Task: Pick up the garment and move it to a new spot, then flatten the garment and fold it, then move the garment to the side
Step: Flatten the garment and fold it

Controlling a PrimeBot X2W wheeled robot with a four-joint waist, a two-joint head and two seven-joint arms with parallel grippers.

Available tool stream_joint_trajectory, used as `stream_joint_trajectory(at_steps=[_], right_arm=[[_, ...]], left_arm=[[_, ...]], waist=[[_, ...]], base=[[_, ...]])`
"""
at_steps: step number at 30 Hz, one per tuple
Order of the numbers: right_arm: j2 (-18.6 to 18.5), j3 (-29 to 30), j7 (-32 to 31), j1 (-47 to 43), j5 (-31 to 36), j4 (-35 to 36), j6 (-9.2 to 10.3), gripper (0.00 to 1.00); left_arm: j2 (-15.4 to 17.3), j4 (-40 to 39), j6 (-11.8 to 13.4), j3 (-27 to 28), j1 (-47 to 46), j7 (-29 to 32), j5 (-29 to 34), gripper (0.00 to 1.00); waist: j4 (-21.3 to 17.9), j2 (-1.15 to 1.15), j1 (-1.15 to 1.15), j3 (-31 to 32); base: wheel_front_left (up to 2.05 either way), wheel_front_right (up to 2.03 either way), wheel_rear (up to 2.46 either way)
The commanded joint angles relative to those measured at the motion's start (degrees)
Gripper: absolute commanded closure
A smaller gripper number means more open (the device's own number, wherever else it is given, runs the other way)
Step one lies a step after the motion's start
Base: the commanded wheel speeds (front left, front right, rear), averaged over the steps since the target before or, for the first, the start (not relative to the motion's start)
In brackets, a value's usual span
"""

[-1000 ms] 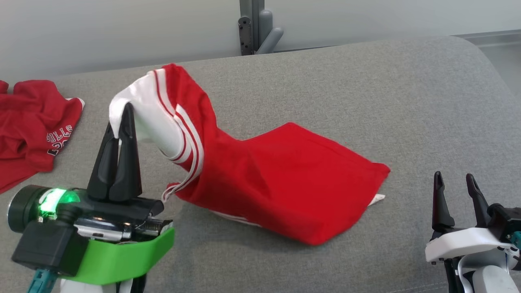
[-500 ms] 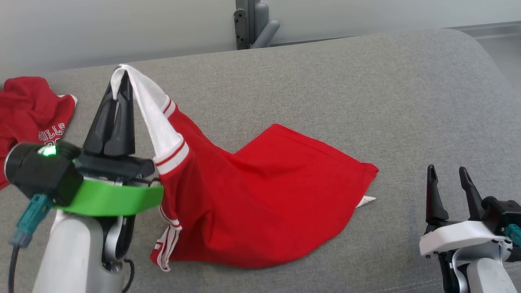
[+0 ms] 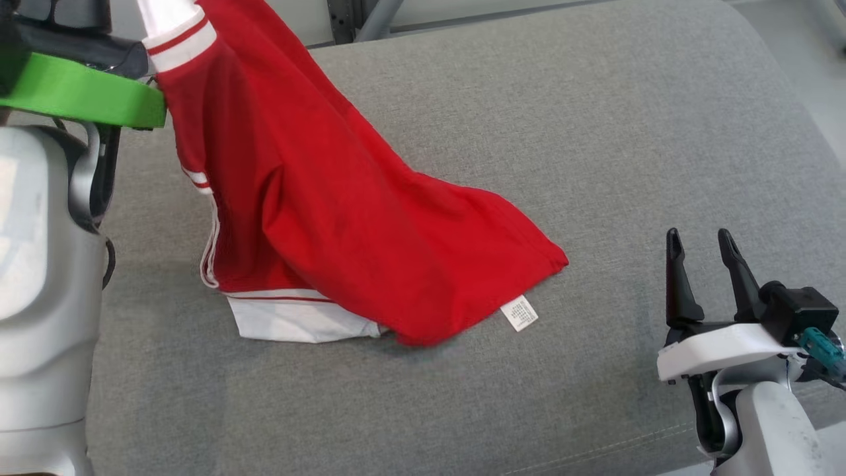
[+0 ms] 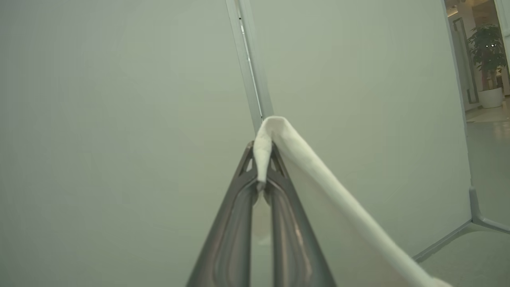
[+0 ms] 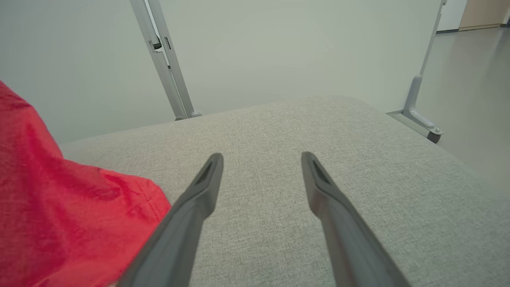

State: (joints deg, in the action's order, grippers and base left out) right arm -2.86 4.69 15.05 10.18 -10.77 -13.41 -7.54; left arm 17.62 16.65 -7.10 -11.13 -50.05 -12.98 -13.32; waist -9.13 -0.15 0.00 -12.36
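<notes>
The garment is a red shirt with white, red-striped sleeves. Its upper part hangs from the top left of the head view while its hem and one white sleeve still rest on the grey cushion. In the left wrist view my left gripper is shut on a fold of the white sleeve, raised against a pale wall. My right gripper stands open at the lower right, just above the cushion, apart from the garment to its left, with nothing between its fingers.
A pale partition wall with a grey metal post stands behind the cushion. The cushion's rounded right edge drops to the floor, where a partition foot stands. A small white label sticks out from the garment's hem.
My left gripper has risen higher with the sleeve, lifting more of the garment off the cushion. The head camera has moved too, and the other red shirt at the left has left the picture.
</notes>
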Motion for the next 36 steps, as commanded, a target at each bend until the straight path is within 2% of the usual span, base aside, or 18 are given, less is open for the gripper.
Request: stream_joint_trajectory(at_steps=[1, 6, 12, 13, 15, 16, 22, 28, 36], right_arm=[[-0.06, -0.43, 0.15, 1.15, -0.57, 0.05, 0.1, 0.0], [-0.05, -2.52, 0.15, 3.4, -1.89, 0.38, 0.1, 0.0], [-0.05, -4.79, 0.15, 5.45, -3.13, 0.7, 0.1, 0.0], [-0.05, -5.18, 0.15, 5.69, -3.28, 0.71, 0.1, 0.0], [-0.04, -5.82, 0.15, 6.09, -3.63, 0.7, 0.1, 0.0], [-0.05, -6.04, 0.15, 6.23, -3.75, 0.65, 0.1, 0.0], [-0.06, -5.72, 0.15, 6.14, -3.23, 0.94, 0.1, 0.0], [-0.08, -4.28, 0.15, 4.75, -2.05, 0.64, 0.1, 0.0], [-0.09, -3.29, 0.15, 2.2, -0.95, 0.34, 0.1, 0.0]], left_arm=[[0.73, 2.41, -0.31, -0.62, -1.55, -0.43, 0.78, 1.0], [2.15, 10.53, -0.3, -2.22, -6.44, -1.77, 1.9, 1.0], [2.64, 14.64, -0.34, -2.88, -10.9, -2.22, 2.93, 1.0], [2.5, 15.52, -0.36, -3.25, -11.4, -2.2, 3.04, 0.87], [2.32, 17.41, -0.36, -3.9, -11.99, -2.22, 2.96, 0.32], [2.15, 18.98, -0.34, -4.06, -11.88, -2.16, 2.36, 0.0], [1.88, 22.95, -0.36, -4.91, -11.73, -2.18, -0.47, 0.0], [1.55, 19.53, -0.37, -4.47, -7.53, -2.18, -5.91, 0.0], [0.37, 13.56, -0.38, -5.33, 8.43, -2.16, -14.39, 0.0]], waist=[[-2.72, 0.15, 0.0, -2.77], [-5.4, 0.15, 0.0, -6.28], [-7.71, 0.15, 0.0, -9.26], [-7.94, 0.15, 0.0, -9.67], [-8.19, 0.15, 0.0, -10.18], [-8.23, 0.15, 0.0, -10.29], [-6.84, 0.15, 0.0, -10.21], [-3.4, 0.15, 0.0, -7.85], [1.03, 0.15, 0.0, -2.95]], base=[[0.0, 0.0, 0.0], [0.0, 0.0, 0.0], [0.0, 0.0, 0.0], [0.0, 0.0, 0.0], [0.0, 0.0, 0.0], [0.0, 0.0, 0.0], [0.0, 0.0, 0.0], [0.0, 0.0, 0.0], [0.0, 0.0, 0.0]])
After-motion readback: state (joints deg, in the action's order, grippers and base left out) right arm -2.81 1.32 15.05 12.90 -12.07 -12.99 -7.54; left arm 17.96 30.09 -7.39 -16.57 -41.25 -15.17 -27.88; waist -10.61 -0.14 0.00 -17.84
